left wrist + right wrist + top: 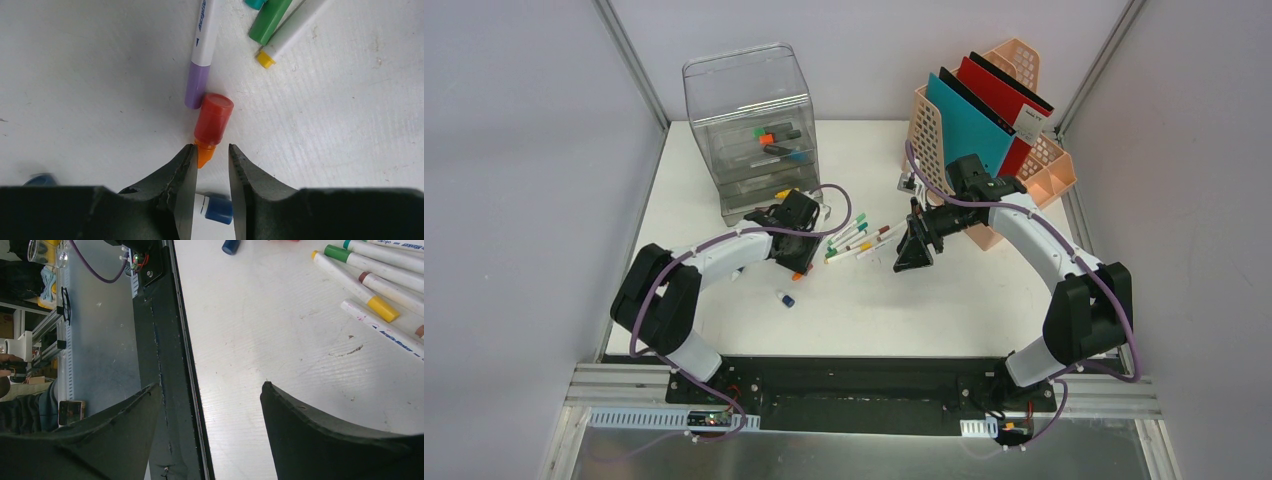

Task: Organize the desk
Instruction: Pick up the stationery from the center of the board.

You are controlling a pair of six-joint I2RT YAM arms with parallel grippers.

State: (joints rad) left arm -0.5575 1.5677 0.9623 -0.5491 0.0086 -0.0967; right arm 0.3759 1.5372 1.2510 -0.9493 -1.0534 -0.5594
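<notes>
Desk [944, 310] lay white under both arms. Left gripper [211, 150] sat low over it, jaws narrowly apart, orange end of red marker [214, 117] just inside gap, not clamped. Right gripper [210, 387] wide open, empty, right of loose markers [859, 240]. Step looked like pick-up. Next move probably: ease onto marker, close, carry to far-left drawers [754, 130].
</notes>
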